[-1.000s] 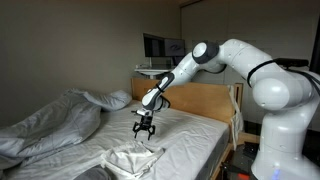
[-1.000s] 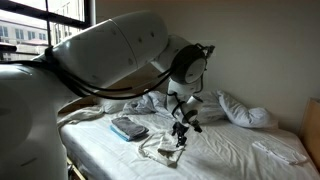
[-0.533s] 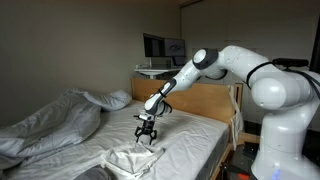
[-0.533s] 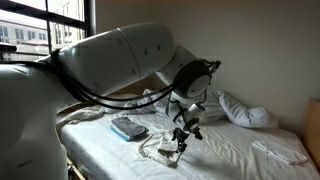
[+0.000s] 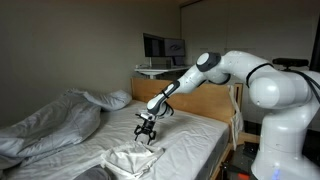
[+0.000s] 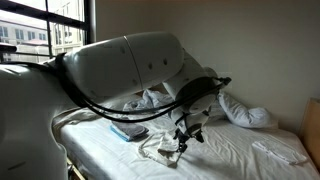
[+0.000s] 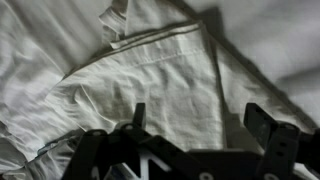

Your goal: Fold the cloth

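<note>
The cloth (image 5: 133,160) is a white, finely wrinkled fabric lying rumpled on the mattress near the bed's front edge, and it also shows in an exterior view (image 6: 160,150). My gripper (image 5: 146,132) hangs just above its far edge, pointing down, with jaws open and nothing between them; it shows in both exterior views (image 6: 181,140). In the wrist view the cloth (image 7: 150,70) fills the picture, a hemmed edge running across it. My gripper (image 7: 200,122) straddles that fabric with its two dark fingers (image 7: 138,114) wide apart.
A puffy grey-white duvet (image 5: 50,125) is heaped on the far side of the bed. A pale pillow (image 6: 245,112) lies by the wall. A grey-blue flat object (image 6: 128,128) sits on the mattress beside the cloth. A wooden headboard (image 5: 205,100) stands behind the gripper.
The arm has stretched out and the gripper has come down slightly toward the cloth. The jaws have stayed open. The cloth has not moved.
</note>
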`<state>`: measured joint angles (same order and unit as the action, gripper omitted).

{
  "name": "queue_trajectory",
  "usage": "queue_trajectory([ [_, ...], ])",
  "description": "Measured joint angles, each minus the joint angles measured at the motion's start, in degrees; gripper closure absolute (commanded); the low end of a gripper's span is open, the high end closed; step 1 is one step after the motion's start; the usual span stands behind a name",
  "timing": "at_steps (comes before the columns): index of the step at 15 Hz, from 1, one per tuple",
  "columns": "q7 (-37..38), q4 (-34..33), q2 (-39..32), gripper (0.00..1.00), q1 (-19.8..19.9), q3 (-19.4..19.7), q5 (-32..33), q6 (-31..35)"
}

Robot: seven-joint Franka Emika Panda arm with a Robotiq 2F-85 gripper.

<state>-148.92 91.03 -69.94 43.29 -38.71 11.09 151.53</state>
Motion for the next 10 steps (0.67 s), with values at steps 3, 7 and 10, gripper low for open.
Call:
queue_trajectory([
  [3, 0.0, -0.1, -2.0, 0.00, 2.5, -2.3, 1.4, 0.8],
  [7, 0.0, -0.1, -3.5, 0.00, 3.4, -2.7, 1.9, 0.8],
  [10, 0.0, -0.2, -4.7, 0.00, 3.3, -3.5, 1.9, 1.5],
])
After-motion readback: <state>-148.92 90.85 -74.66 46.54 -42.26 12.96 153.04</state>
